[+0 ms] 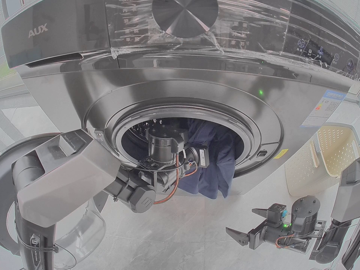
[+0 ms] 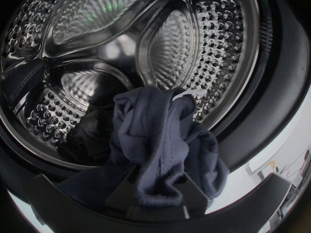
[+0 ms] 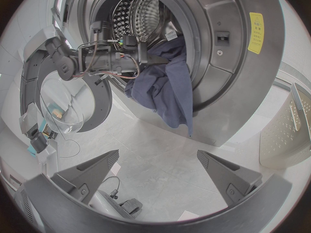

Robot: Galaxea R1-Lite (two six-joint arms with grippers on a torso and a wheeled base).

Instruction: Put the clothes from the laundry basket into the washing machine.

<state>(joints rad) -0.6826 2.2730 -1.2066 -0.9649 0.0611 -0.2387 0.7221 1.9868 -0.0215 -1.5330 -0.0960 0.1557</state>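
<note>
The washing machine (image 1: 157, 87) has its round door (image 3: 103, 102) swung open at its left side. The left claw (image 2: 158, 194) is inside the mouth of the washing machine, pinched tight on a blue cloth (image 2: 152, 136). Part of the blue cloth is bunched up just inside the shiny drum (image 2: 213, 49) of the washing machine. The rest hangs out over the bottom rim of the mouth and down the front of the washing machine toward the floor (image 1: 180, 233). Deeper in the drum, behind the blue cloth, lies a black cloth (image 2: 86, 136). The right claw (image 1: 242, 220) hangs low in front of the washing machine, to the right of its mouth and above the floor. Its two fingers (image 3: 97, 169) are spread wide and hold nothing. The cream laundry basket (image 1: 332, 158) stands on the floor just beside the right side of the washing machine.
</note>
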